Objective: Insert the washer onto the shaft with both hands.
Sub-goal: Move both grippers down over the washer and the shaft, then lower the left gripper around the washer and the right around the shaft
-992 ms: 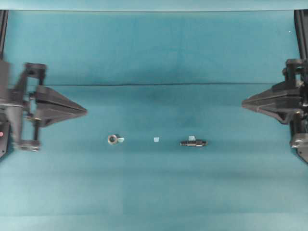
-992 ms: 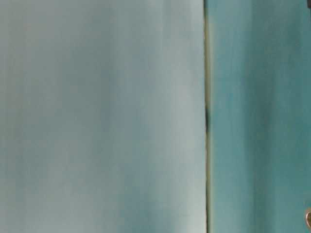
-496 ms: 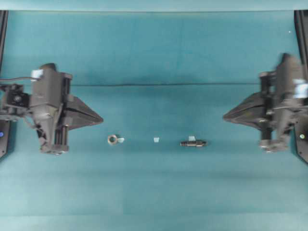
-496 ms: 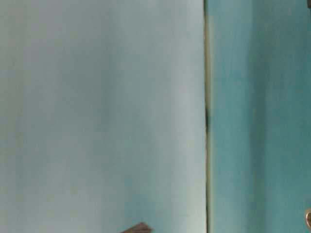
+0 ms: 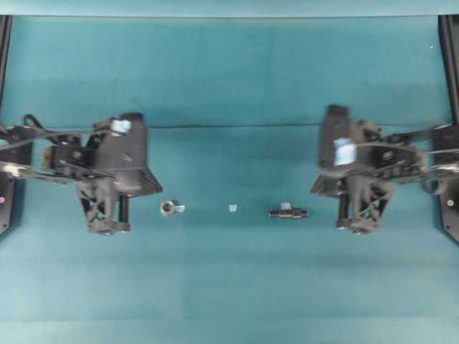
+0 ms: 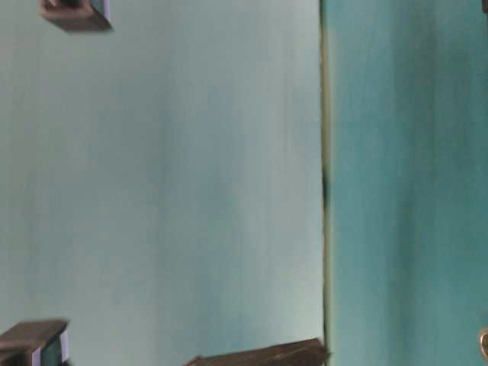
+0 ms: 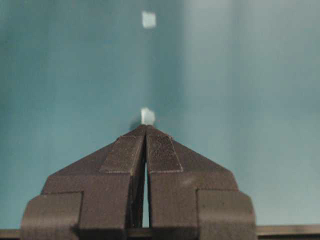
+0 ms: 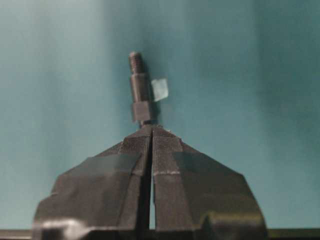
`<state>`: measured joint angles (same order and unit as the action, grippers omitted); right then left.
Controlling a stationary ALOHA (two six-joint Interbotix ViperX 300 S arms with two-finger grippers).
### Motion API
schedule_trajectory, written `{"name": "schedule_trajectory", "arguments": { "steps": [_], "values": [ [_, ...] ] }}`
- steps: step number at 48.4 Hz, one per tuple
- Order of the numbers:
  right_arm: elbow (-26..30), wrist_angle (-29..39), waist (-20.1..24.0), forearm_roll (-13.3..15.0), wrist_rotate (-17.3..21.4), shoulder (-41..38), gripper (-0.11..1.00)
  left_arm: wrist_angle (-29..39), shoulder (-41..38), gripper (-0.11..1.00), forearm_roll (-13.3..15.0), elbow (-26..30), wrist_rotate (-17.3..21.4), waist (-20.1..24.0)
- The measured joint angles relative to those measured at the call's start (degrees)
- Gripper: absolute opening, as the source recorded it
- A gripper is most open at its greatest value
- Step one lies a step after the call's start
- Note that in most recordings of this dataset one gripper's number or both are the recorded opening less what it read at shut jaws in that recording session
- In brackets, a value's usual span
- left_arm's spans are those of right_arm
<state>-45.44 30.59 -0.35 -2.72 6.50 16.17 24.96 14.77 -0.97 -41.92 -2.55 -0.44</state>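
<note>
Both arms are advancing inward: left gripper (image 5: 147, 188) nearing washer (image 5: 168, 208), right gripper (image 5: 320, 188) nearing shaft (image 5: 288, 213). Jaws pressed together, empty; parts lying apart for separate pickups.

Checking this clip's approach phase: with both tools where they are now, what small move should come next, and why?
Probably open both tools before descending. The left tool and right tool are shut and empty, while the washer and shaft lie untouched on the teal cloth, each just ahead of its tool's tip.
</note>
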Motion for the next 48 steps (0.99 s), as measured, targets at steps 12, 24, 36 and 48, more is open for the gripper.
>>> {"name": "schedule_trajectory", "arguments": {
  "steps": [12,24,36,48],
  "values": [
    [2.37,0.7,1.58,0.09,0.0,-5.45,-0.1,0.7,-6.06,0.02,0.0,1.67,-0.09,-1.58],
    [2.9,0.7,1.93,0.79,0.0,-8.35,-0.1,2.2,-8.88,0.02,0.0,2.81,-0.09,-1.67],
    [3.78,0.62,1.93,1.93,-0.09,-9.58,-0.1,5.19,-8.96,0.02,0.0,2.9,0.0,-1.58],
    [4.66,0.26,1.93,2.11,0.0,-10.81,-0.09,7.65,-9.4,0.02,-0.09,2.99,-0.09,-1.58]
  ]
}}
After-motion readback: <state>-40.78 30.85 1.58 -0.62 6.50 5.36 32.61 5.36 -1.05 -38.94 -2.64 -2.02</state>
